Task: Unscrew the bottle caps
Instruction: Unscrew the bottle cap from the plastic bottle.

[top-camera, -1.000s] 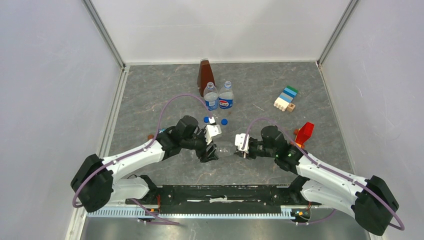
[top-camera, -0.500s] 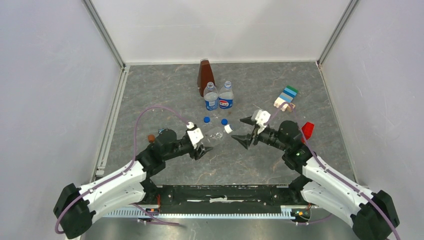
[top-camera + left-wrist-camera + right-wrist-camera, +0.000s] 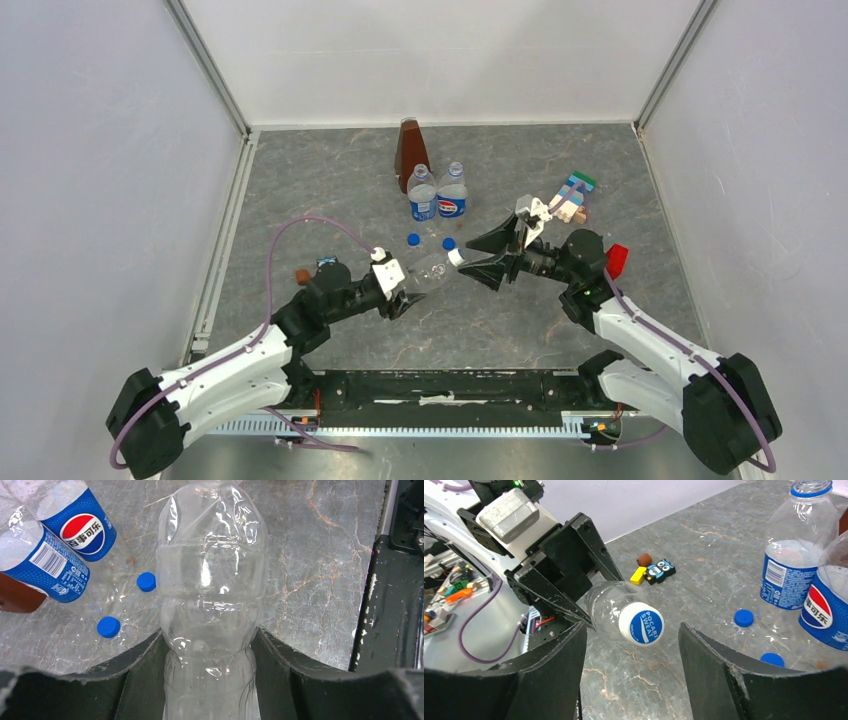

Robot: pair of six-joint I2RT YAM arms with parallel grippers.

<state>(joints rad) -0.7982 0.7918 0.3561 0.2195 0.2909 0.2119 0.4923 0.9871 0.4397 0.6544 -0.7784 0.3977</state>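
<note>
My left gripper (image 3: 407, 290) is shut on the lower body of a small clear unlabelled bottle (image 3: 430, 268), which it holds tilted above the table; both fingers press the bottle (image 3: 210, 580) in the left wrist view. The bottle's white cap with a blue mark (image 3: 640, 624) points at my right gripper (image 3: 479, 263), which is open and faces it without touching. Two blue-labelled bottles (image 3: 422, 197) (image 3: 452, 194) stand uncapped at the back. Two blue caps (image 3: 413, 239) (image 3: 449, 242) lie loose on the table in front of them.
A brown pyramid-shaped object (image 3: 410, 148) stands behind the labelled bottles. Stacked coloured blocks (image 3: 571, 197) and a red block (image 3: 615, 258) are on the right. A small owl toy (image 3: 659, 572), a yellow block (image 3: 639, 575) and a brown piece (image 3: 643, 559) lie behind my left arm.
My right gripper opened and swung back and up toward the bottle's cap. My left arm rose a little with the clear bottle and tightened on it.
</note>
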